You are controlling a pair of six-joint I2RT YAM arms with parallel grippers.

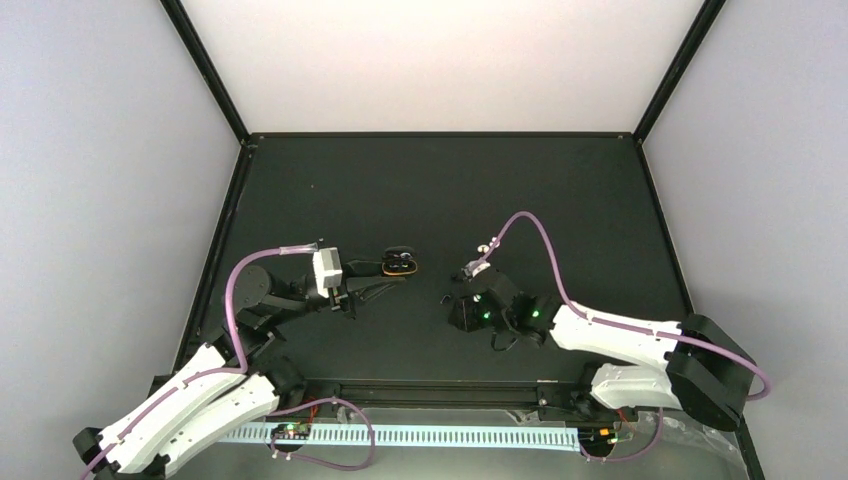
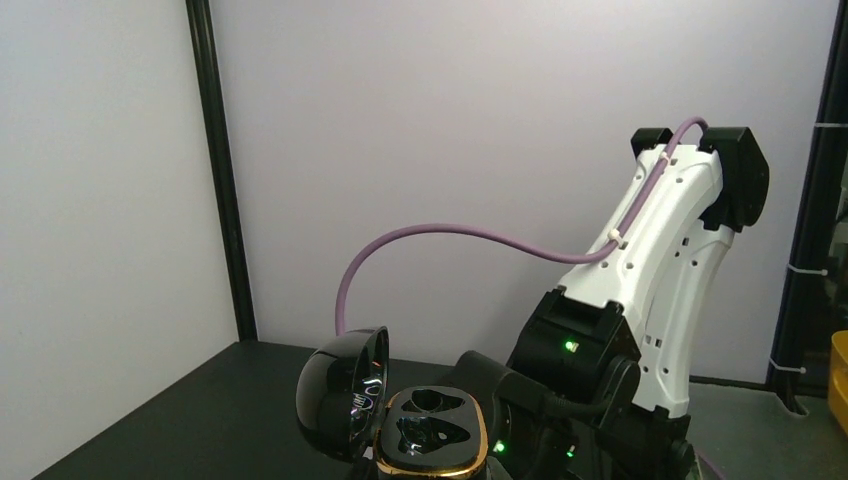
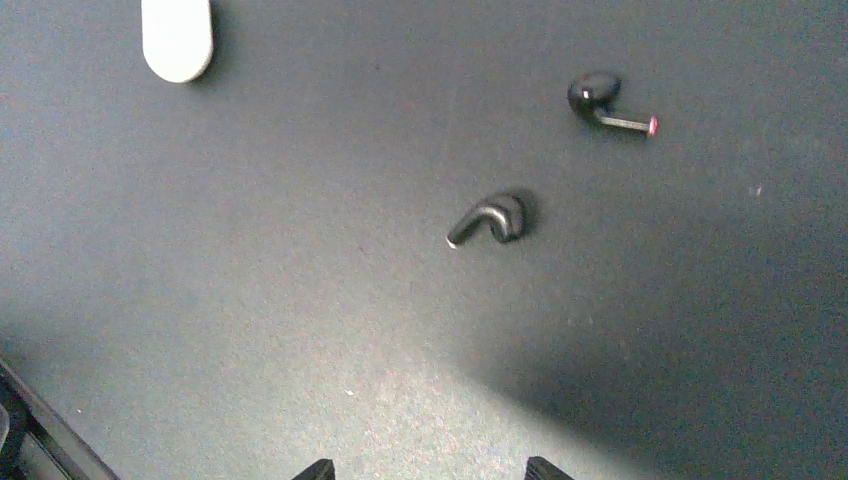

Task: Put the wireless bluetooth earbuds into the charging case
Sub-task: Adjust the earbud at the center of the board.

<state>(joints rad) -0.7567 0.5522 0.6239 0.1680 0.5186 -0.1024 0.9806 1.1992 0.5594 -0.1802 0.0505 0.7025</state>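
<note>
A matte black table (image 1: 430, 190) floors a booth with plain white walls (image 1: 100, 150). In the right wrist view two small glossy black stemmed earbuds lie on it. The nearer earbud (image 3: 495, 218) has its rounded head up and to the right. Its short stem runs down-left to a pale tip. The farther earbud (image 3: 600, 100) has a bean-shaped head and a thin stem that points right and slightly down, ending in a pinkish-red tip. The two lie apart.

The right gripper (image 3: 434, 470) hovers above them, its dark fingertips (image 3: 318, 468) spread with nothing between. The nearer earbud sits beyond that gap, closer to the fingertip at the right of the view. A white rounded oblong object (image 3: 177, 35) lies in the top left corner, well apart.

The pebble-shaped charging case (image 2: 430, 440) stands open in the left gripper (image 1: 385, 287). Its glossy black lid (image 2: 345, 405) is tipped back, and its gold-rimmed base shows two moulded wells. The left gripper's jaws are apart, with the case held between their tips.
</note>
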